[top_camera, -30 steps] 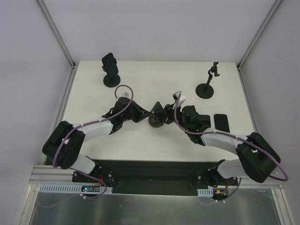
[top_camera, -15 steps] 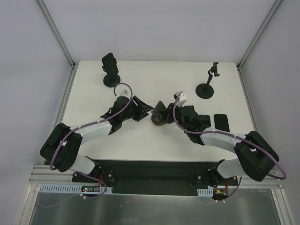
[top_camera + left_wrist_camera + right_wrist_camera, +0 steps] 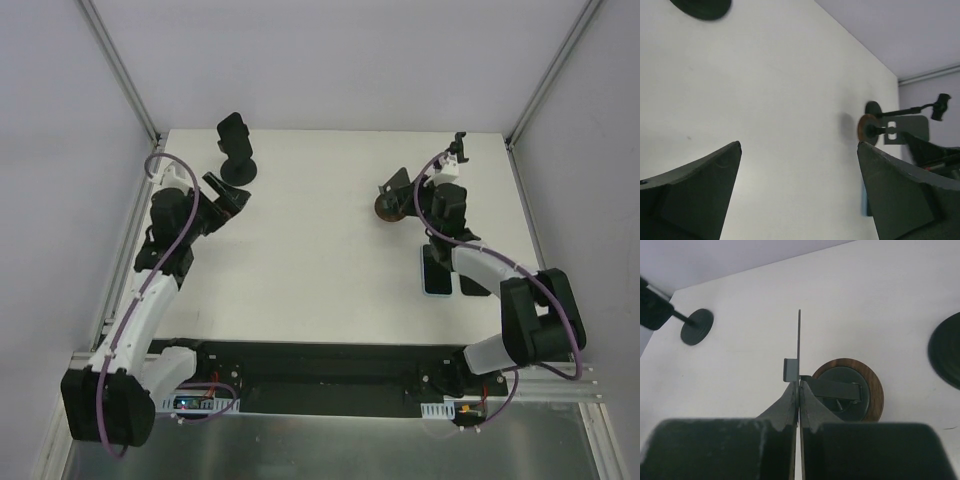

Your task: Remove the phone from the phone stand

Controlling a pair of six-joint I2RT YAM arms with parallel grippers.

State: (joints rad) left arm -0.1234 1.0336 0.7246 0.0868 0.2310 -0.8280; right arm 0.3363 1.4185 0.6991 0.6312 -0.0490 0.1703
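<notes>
Top external view, near first: I see a phone [image 3: 436,272] lying flat on the worktop [image 3: 320,280] near its right edge, off any stand. Beyond it, my right gripper [image 3: 799,385] pinches the thin back plate [image 3: 799,340] of the wooden-based stand [image 3: 876,395]. My left gripper [image 3: 799,147] gapes wide and empty toward the left edge. I'd lower until the base sits flat, then release and back straight out.
</notes>
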